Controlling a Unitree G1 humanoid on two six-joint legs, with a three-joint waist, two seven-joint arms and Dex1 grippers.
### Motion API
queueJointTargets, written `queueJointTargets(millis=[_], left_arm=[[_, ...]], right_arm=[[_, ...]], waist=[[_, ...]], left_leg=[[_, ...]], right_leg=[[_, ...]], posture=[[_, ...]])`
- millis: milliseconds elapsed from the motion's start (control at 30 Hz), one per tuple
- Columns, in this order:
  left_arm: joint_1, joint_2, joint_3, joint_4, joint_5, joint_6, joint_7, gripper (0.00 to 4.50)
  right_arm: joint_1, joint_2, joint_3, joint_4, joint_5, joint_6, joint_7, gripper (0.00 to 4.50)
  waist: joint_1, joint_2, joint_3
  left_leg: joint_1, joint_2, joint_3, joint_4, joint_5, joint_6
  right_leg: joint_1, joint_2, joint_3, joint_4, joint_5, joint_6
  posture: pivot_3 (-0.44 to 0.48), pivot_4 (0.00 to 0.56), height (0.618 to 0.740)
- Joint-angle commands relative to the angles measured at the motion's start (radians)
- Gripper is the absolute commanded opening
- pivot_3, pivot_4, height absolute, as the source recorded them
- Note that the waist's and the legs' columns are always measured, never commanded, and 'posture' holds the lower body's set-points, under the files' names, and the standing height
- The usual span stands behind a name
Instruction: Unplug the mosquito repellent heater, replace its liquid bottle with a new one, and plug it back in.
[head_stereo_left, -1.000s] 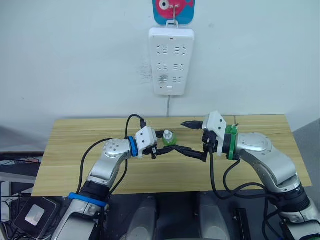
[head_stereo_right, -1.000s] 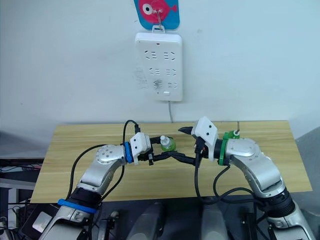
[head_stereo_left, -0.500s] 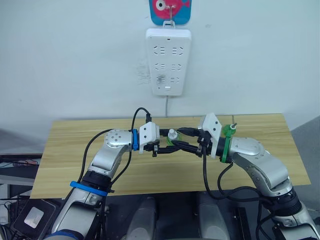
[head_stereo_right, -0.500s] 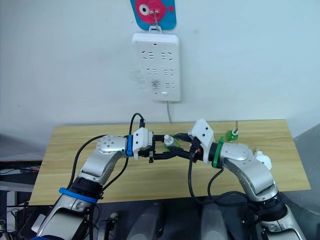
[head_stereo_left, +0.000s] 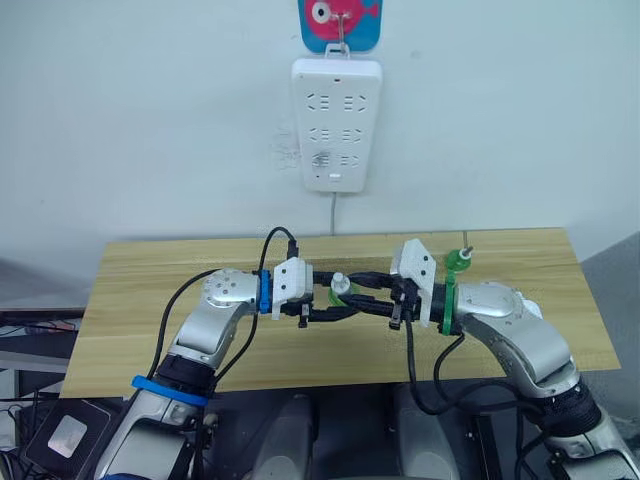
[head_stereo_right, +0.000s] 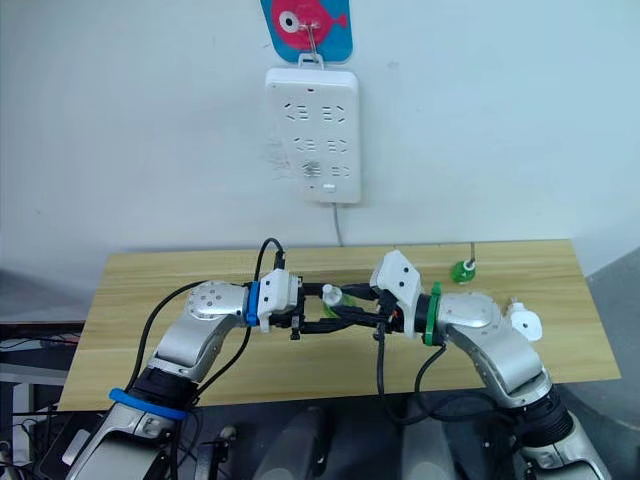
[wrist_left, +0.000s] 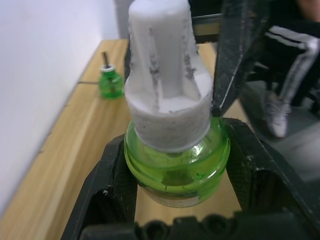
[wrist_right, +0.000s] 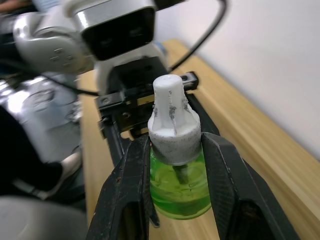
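Note:
A green liquid bottle (head_stereo_left: 340, 291) with a white cap hangs above the middle of the table, held from both sides. My left gripper (wrist_left: 177, 167) is shut on its green body, the fingers (wrist_left: 116, 172) pressing each side. From the opposite side my right gripper (wrist_right: 177, 187) is shut on the same bottle's cap, fingers (wrist_right: 134, 192) against it. The mosquito repellent heater (head_stereo_right: 522, 323), small, white and rounded, lies on the table behind my right forearm. A second green bottle (head_stereo_left: 459, 261) with a bare wick stands at the back right of the table.
A tall white power strip (head_stereo_left: 336, 122) hangs on the wall above the table's middle from a hook with a fish picture (head_stereo_left: 340, 18); its cord drops behind the wooden table (head_stereo_left: 150, 300). A seated person's legs (wrist_left: 292, 75) appear beyond the table in the left wrist view.
My right gripper has moved left up to the capped bottle and closed on it; one second ago it stood wide open beside it. The left gripper keeps its hold.

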Motion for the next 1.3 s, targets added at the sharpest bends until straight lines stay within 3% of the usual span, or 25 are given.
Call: queueJointTargets(millis=[33, 133, 267, 533, 600, 733, 967, 1133, 1300], left_arm=[[0.003, -0.004, -0.074, -0.052, -0.004, -0.031, -0.094, 2.23], [0.018, 0.016, -0.093, -0.089, -0.019, -0.029, -0.154, 2.23], [0.029, 0.045, -0.092, -0.104, -0.029, -0.027, -0.196, 2.23], [-0.011, 0.022, -0.03, -0.008, -0.023, -0.046, -0.129, 2.23], [-0.017, 0.019, -0.02, 0.008, -0.021, -0.05, -0.112, 2.23], [-0.021, 0.003, 0.009, 0.032, -0.02, -0.029, -0.049, 2.23], [-0.026, -0.05, 0.067, 0.072, -0.01, 0.027, 0.127, 2.23], [-0.028, -0.055, 0.058, 0.062, -0.009, 0.043, 0.134, 2.23], [-0.059, -0.067, 0.054, 0.094, -0.002, 0.039, 0.127, 2.23]], right_arm=[[-0.116, 0.027, 0.019, 0.107, 0.061, -0.13, 0.229, 1.14], [-0.194, 0.061, 0.042, 0.232, 0.041, -0.215, 0.364, 1.14], [-0.234, 0.078, 0.046, 0.332, -0.001, -0.297, 0.433, 1.14], [-0.145, -0.035, -0.028, 0.251, 0.021, -0.22, 0.423, 3.96], [-0.103, -0.069, -0.056, 0.2, 0.03, -0.187, 0.39, 4.46], [0.003, -0.097, -0.102, 0.061, 0.025, -0.105, 0.257, 4.46], [0.112, 0.128, -0.117, -0.138, -0.044, 0.072, -0.234, 4.46], [0.124, 0.179, -0.075, -0.193, -0.076, 0.108, -0.347, 4.46], [0.125, 0.171, -0.044, -0.192, -0.082, 0.095, -0.352, 4.46]], waist=[[-0.001, -0.001, -0.004], [-0.001, -0.001, -0.013], [0.002, -0.001, -0.017], [0.019, -0.002, -0.018], [0.021, -0.002, -0.019], [0.019, -0.002, -0.021], [0.008, -0.003, -0.029], [0.004, -0.002, -0.039], [0.002, -0.002, -0.041]], left_leg=[[0.0, 0.0, 0.001, 0.0, 0.0, 0.0], [0.0, 0.001, 0.002, -0.001, 0.0, 0.0], [0.0, 0.001, 0.002, -0.001, 0.0, 0.0], [0.0, 0.0, -0.003, 0.0, 0.0, 0.0], [0.0, 0.0, -0.002, 0.0, 0.0, 0.0], [0.0, 0.0, 0.002, 0.0, 0.0, 0.0], [0.0, 0.0, 0.004, 0.001, 0.0, -0.001], [0.0, -0.001, 0.002, 0.002, 0.0, -0.001], [0.0, -0.001, 0.003, 0.002, 0.0, -0.001]], right_leg=[[0.0, 0.0, 0.0, 0.0, 0.0, 0.0], [0.0, 0.001, -0.001, -0.001, 0.0, 0.0], [-0.001, 0.0, -0.001, -0.001, 0.0, 0.0], [0.0, 0.0, -0.001, 0.0, 0.0, 0.0], [-0.001, 0.0, -0.001, 0.0, 0.0, 0.0], [-0.001, 0.0, -0.001, 0.001, 0.0, 0.0], [-0.003, -0.001, 0.001, 0.005, 0.0, 0.0], [-0.004, -0.001, 0.001, 0.007, 0.0, 0.0], [-0.004, -0.001, 0.001, 0.007, 0.0, 0.0]], posture=[[0.074, 0.227, 0.74], [0.111, 0.214, 0.74], [0.121, 0.216, 0.74], [0.108, 0.217, 0.74], [0.092, 0.217, 0.74], [0.069, 0.212, 0.74], [0.048, 0.214, 0.74], [0.034, 0.215, 0.74], [0.031, 0.218, 0.74]])
